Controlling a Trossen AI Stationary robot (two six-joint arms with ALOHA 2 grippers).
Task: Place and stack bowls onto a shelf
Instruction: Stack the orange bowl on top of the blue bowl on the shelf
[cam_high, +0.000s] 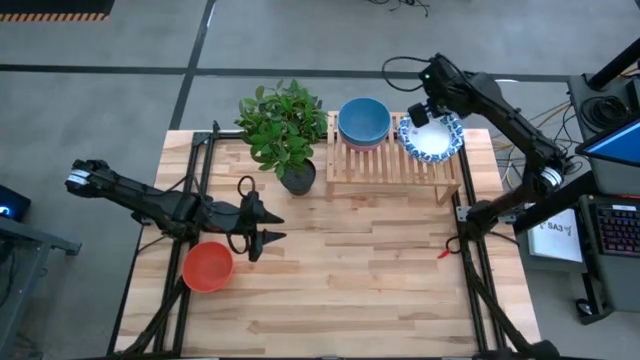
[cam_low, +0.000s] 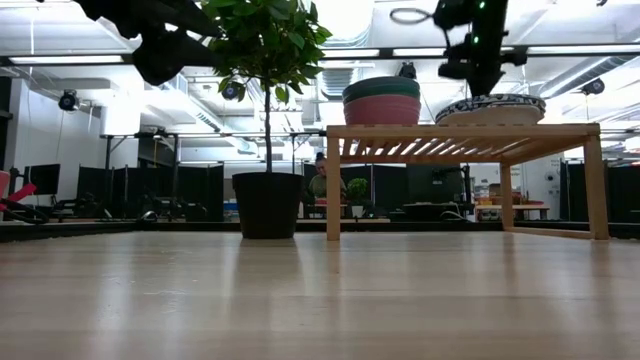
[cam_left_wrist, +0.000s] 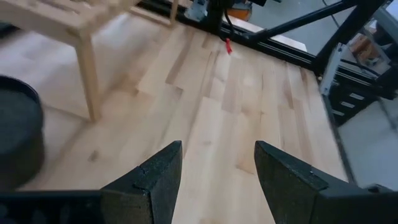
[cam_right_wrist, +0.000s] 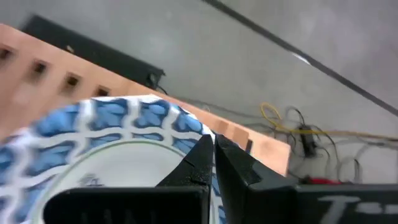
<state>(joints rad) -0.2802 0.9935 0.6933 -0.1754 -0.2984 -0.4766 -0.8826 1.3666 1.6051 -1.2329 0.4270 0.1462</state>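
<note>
The wooden slat shelf (cam_high: 390, 165) stands at the table's far side. On its left end sits a stack of bowls (cam_high: 363, 122), a blue one on a pink one. A white bowl with a blue-patterned rim (cam_high: 435, 140) rests on its right end. My right gripper (cam_high: 420, 117) is shut just above that bowl's far left rim. A red bowl (cam_high: 208, 266) lies on the table near the left edge, just in front of my left arm. My left gripper (cam_high: 278, 226) hovers open over the table's middle left, with nothing between its fingers (cam_left_wrist: 158, 174). My right gripper has its shut fingertips (cam_right_wrist: 202, 149) at the patterned bowl's rim (cam_right_wrist: 180, 121), slanting down from above. I cannot tell whether they touch or pinch the rim. The bowl sits on the shelf top (cam_low: 490, 108).
A potted plant in a dark pot (cam_high: 297, 175) stands just left of the shelf. Black frame rails (cam_high: 200, 170) run along the table's left and right sides. Bare tabletop (cam_high: 370, 270) lies in front of the shelf and toward the near right.
</note>
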